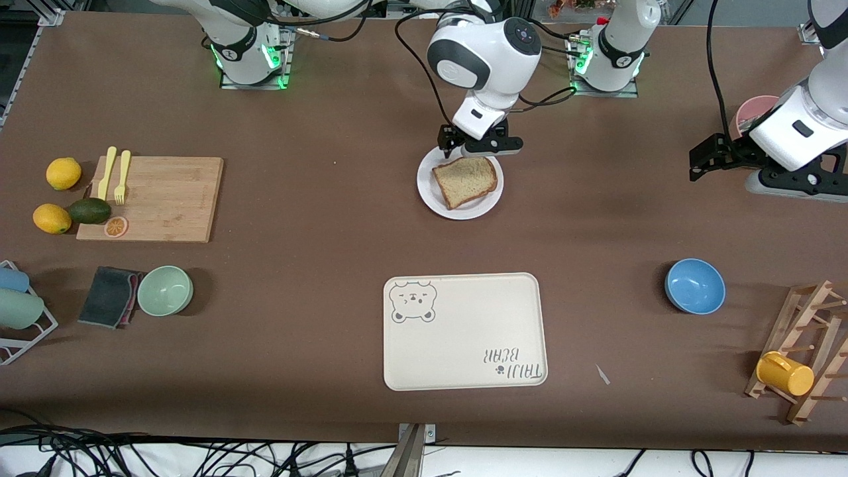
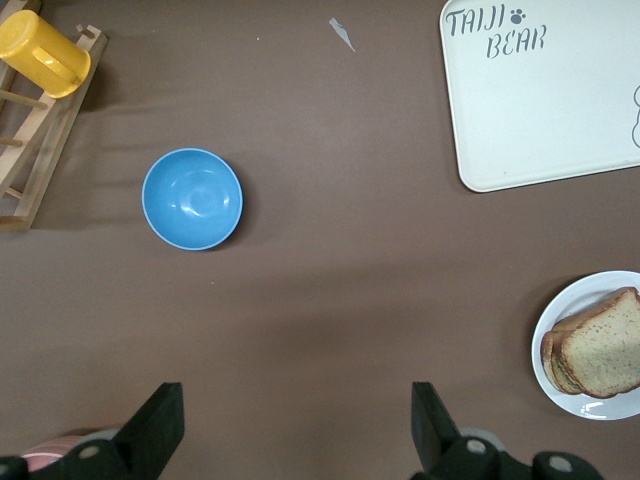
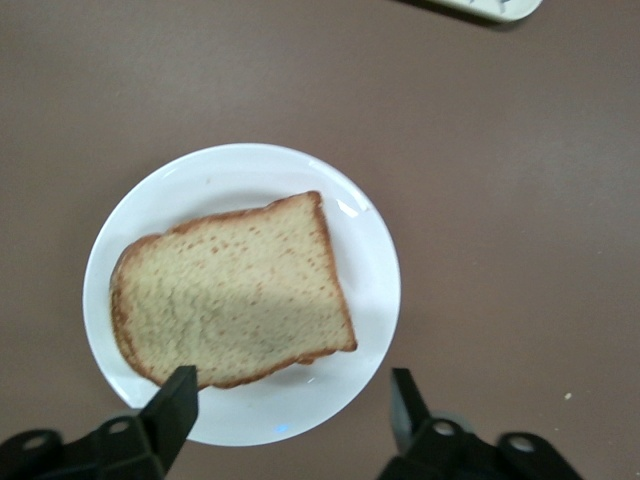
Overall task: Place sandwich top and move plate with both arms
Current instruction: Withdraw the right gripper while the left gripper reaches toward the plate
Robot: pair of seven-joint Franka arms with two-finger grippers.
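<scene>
The sandwich top point(image 1: 466, 180) lies flat on the white plate point(image 1: 430, 193) in the table's middle, nearer the robots than the tray. In the left wrist view the sandwich top point(image 2: 605, 350) rests on other slices on the plate point(image 2: 546, 352). My right gripper point(image 1: 472, 147) is open and empty, over the plate's edge nearest the robots. In the right wrist view it point(image 3: 292, 390) straddles the plate's rim point(image 3: 240, 170) just off the bread point(image 3: 230, 300). My left gripper point(image 1: 705, 159) is open and empty, over bare table at the left arm's end; it point(image 2: 297, 400) holds nothing.
A cream bear tray point(image 1: 464, 331) lies nearer the camera than the plate. A blue bowl point(image 1: 694, 286), a wooden rack with a yellow mug point(image 1: 785, 374) and a pink cup point(image 1: 752, 111) stand toward the left arm's end. A cutting board point(image 1: 159, 199) and green bowl point(image 1: 164, 290) are at the right arm's end.
</scene>
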